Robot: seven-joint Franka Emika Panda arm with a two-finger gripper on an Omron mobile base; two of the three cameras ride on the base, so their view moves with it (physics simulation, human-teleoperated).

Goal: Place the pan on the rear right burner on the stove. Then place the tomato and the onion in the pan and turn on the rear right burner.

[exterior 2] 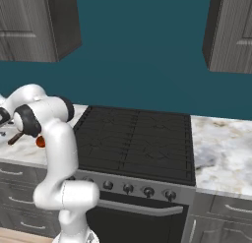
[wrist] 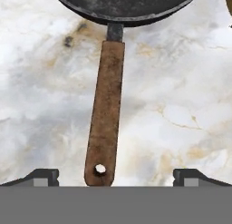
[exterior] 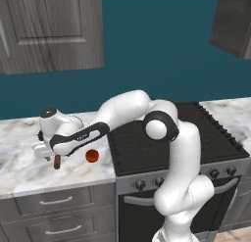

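Left base view: arm stretched far to its left, away from the stove (exterior: 171,133) and out over the marble bench (exterior: 19,162). Hand (exterior: 43,152) low above the bench, pointing down. Brown end of the handle (exterior: 57,161) poking out just below the hand, tomato (exterior: 91,156) resting on the bench just to the right of it, apart from both. Pan bowl itself hidden behind the arm here. Rear right burner (exterior: 208,116) well apart, across the whole cooktop from the hand.

Right base view: stove grates bare, rear right burner (exterior 2: 165,121) free of anything. At the far left edge, a short dark-brown stretch of handle (exterior 2: 15,137) lying on the bench (exterior 2: 221,148), and a sliver of tomato (exterior 2: 40,141) peeking from behind the arm. Onion not made out for certain.

Hand view: pan (wrist: 124,5) at the top, black bowl cut off by the edge, flat on the marble. Wooden handle (wrist: 105,119) running straight down from the bowl toward the hand, nearly upright with a slight lean, its holed end sitting between the two fingertips (wrist: 43,177). Jaws spread wide, one on each side of the handle, both clear of the wood, nothing gripped. Long axis of the handle crossing the line between the tips, so a closing would likely pinch it across its width near the free end.
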